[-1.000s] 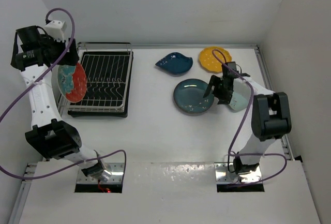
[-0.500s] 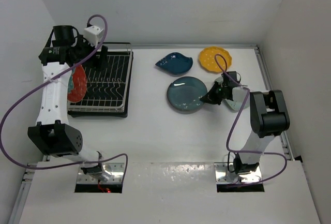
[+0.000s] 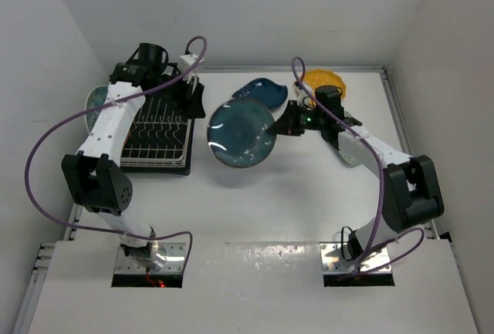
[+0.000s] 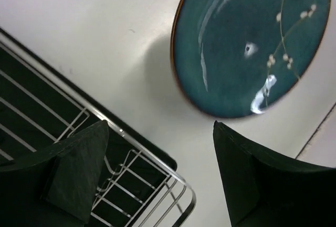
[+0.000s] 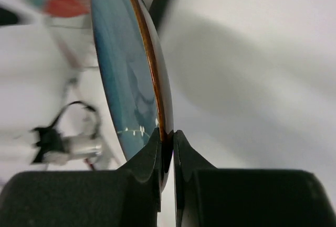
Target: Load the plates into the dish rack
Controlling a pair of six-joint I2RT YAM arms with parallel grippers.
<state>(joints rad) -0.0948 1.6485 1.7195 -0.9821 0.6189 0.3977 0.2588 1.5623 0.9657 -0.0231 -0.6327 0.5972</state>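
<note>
Right claw (image 5: 167,139) pinches the rim of the teal plate (image 3: 241,133), tilted clear of the worktop (image 3: 255,210), just right of the rack (image 3: 158,140); left claw (image 4: 160,153) gapes wide over the rack's edge; floral plate (image 3: 96,97) largely hidden behind the left arm; yellow plate (image 3: 328,79) partly covered.

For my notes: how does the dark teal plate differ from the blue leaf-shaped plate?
The dark teal plate is round; the leaf-shaped plate is pointed. The teal plate hangs tilted, its rim pinched by the right gripper; the leaf-shaped plate lies flat on the table. Both are outside the dish rack.
</note>
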